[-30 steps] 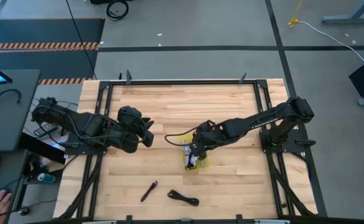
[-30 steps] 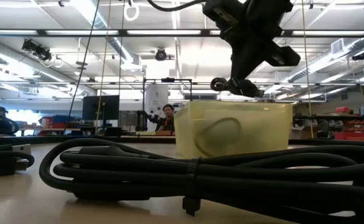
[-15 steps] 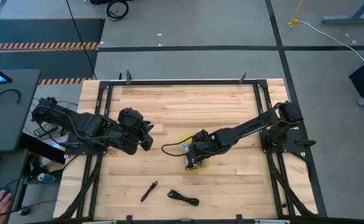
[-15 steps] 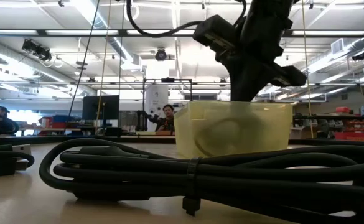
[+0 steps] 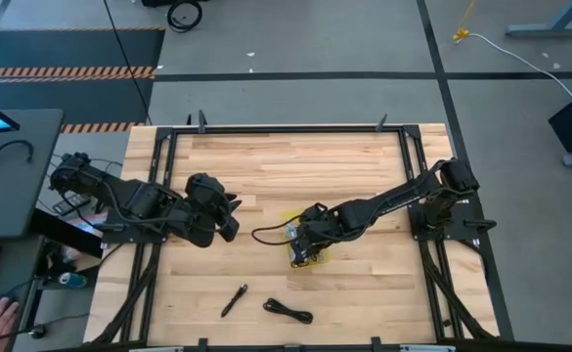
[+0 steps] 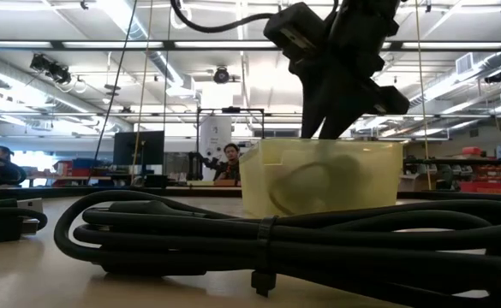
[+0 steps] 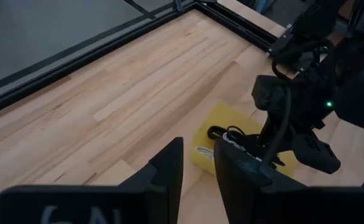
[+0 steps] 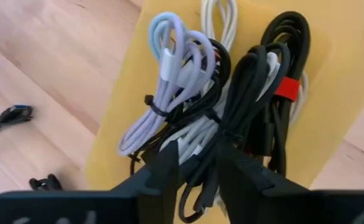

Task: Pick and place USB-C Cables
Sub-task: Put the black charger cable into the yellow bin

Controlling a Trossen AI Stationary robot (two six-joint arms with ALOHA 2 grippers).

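Right gripper (image 8: 191, 163) down in the yellow bin (image 5: 317, 256), fingers slightly parted among the USB-C cables (image 8: 219, 106).
Cables sat bundled in the bin near mid-bench (image 5: 295, 176): light grey ones, white ones, black ones, one black bundle with a red tie (image 8: 287, 88). Couldn't tell whether the fingers pinched any of them. Two more black cables lay loose on the bench on the near side of the bin: a straight one (image 5: 234, 299) and a coiled one (image 5: 287, 311). Left gripper (image 7: 197, 163) hovered well clear of the bin on its left, fingers a little apart, holding nothing.
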